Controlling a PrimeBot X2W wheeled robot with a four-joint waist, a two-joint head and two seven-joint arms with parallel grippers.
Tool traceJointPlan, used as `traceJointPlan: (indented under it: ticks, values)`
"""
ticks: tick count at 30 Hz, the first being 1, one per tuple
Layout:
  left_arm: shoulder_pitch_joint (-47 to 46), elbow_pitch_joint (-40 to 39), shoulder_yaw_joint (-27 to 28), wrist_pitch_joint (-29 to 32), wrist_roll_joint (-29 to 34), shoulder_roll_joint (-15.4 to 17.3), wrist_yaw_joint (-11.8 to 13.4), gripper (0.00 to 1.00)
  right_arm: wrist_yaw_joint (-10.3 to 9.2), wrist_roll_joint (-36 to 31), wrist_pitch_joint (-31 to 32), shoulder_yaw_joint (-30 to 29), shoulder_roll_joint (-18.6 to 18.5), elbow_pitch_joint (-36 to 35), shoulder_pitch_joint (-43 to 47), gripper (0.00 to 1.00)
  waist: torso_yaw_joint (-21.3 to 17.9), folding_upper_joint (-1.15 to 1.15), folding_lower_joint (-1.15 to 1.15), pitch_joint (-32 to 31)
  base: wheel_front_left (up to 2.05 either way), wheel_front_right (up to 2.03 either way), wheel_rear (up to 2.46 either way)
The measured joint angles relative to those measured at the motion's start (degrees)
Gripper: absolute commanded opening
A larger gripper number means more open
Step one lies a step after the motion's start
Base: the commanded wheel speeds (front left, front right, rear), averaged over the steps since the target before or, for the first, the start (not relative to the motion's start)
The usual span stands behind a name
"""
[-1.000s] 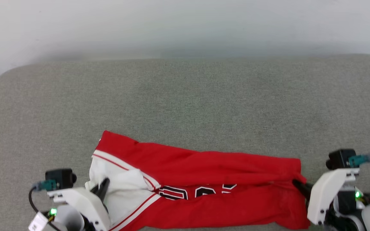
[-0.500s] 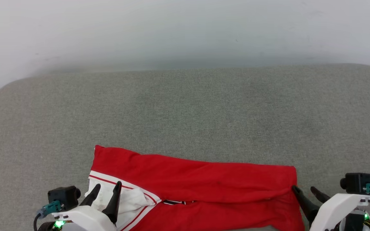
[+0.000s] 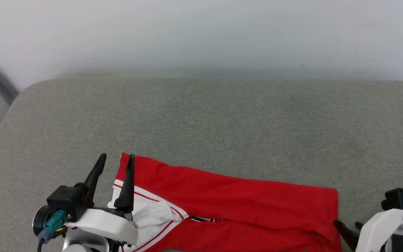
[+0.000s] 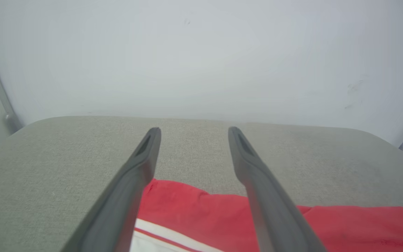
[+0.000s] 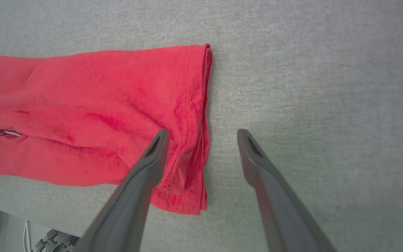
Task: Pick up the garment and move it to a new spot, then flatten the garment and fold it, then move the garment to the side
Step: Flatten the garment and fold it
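The garment [image 3: 243, 206] is lying as a long red band along the near edge of the grey cushion [image 3: 222, 122], its long axis running left to right between the arms. The left gripper [image 3: 116, 156] is hovering over its sleeve end and the right gripper [image 3: 346, 222] is straddling its hem end, both with fingers spread and holding nothing. A pale wall [image 3: 201, 35] is rising behind the cushion.

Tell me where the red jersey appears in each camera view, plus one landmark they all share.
Head view: the jersey lies along the bottom edge, from the left gripper to the right gripper.
Left wrist view: bottom centre to bottom right.
Right wrist view: left half, hem ending near the middle.
Shared landmark: the grey cushion under it.
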Motion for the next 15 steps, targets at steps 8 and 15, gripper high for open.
traceJointPlan:
  ticks: [8,15]
  values:
    - [0.0,-4.6,1.9,-0.1,3.6,-1.3,0.5,1.00,0.00,-0.8,0.4,0.2,2.6,4.5,-1.0,1.00,2.1,0.00,0.00,3.7,0.00,0.00,0.00]
    - [0.0,-4.2,3.2,-0.1,5.2,-2.5,-0.3,1.00,-0.02,0.7,3.5,1.1,2.0,7.6,-3.3,0.45,3.4,0.00,0.00,6.3,0.00,0.00,0.00]
